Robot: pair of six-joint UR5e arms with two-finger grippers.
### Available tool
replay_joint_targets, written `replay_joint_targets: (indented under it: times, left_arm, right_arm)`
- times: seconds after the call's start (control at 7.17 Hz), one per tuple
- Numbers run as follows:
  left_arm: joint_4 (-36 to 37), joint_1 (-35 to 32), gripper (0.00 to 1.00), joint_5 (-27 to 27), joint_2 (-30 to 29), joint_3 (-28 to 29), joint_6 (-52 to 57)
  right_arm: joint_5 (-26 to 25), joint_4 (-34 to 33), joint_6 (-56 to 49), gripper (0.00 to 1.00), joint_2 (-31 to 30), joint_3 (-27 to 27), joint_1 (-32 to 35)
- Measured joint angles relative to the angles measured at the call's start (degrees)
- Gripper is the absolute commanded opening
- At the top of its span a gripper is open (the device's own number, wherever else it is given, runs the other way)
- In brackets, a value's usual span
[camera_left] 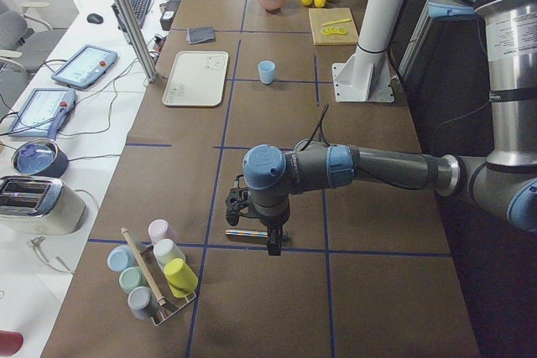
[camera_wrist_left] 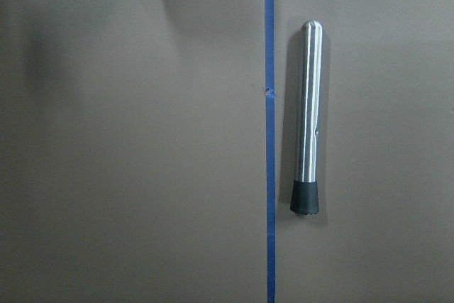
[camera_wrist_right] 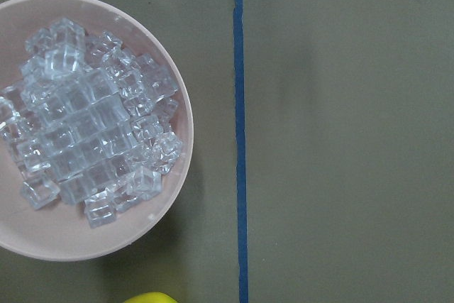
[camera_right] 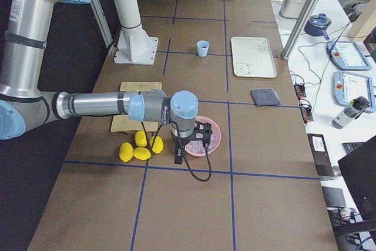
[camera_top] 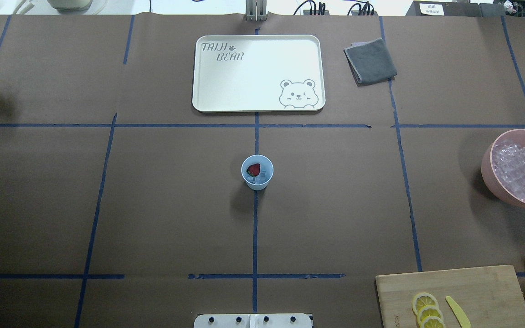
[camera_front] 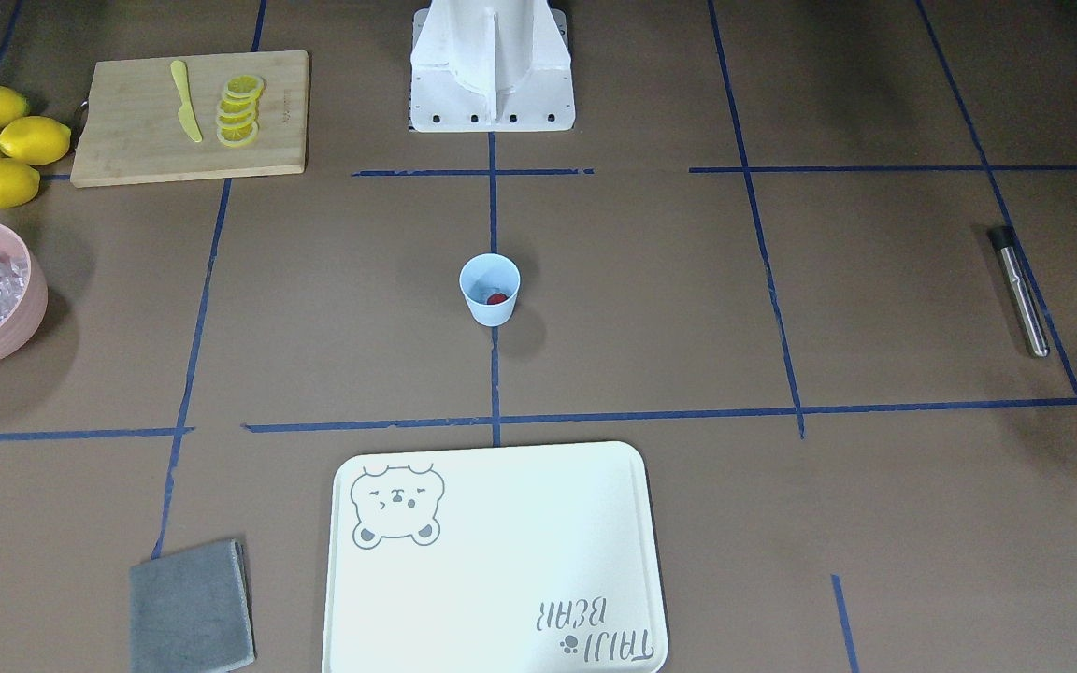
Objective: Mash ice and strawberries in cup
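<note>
The light-blue cup [camera_top: 257, 172] stands upright at the table's middle; it also shows in the front view [camera_front: 490, 290]. Inside it lie a red strawberry [camera_top: 253, 170] and a few clear ice cubes [camera_top: 261, 176]. A steel muddler with a black tip [camera_wrist_left: 308, 118] lies on the table at the robot's far left [camera_front: 1020, 290]. My left gripper [camera_left: 267, 239] hangs above it; it is open. My right gripper [camera_right: 179, 156] hangs beside the pink bowl [camera_wrist_right: 174, 196] of ice [camera_wrist_right: 92, 125]; it is open too.
A white bear tray [camera_top: 208, 91] and a grey cloth [camera_top: 370, 60] lie at the table's far side. A cutting board [camera_front: 127, 140] holds lemon slices [camera_front: 239, 110] and a yellow knife [camera_front: 185, 101], with lemons [camera_front: 6, 140] beside it. A rack of cups [camera_left: 155, 270] stands near the left gripper.
</note>
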Motion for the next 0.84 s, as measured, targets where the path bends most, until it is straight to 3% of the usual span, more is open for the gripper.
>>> replay_joint_targets:
  times: [0.84]
  left_arm:
    - [-0.1, 0.0, 1.0, 0.11, -0.25, -0.01, 0.2]
  right_arm:
    - [2.77, 0.1, -0.04, 1.0, 0.0, 0.32, 0.0]
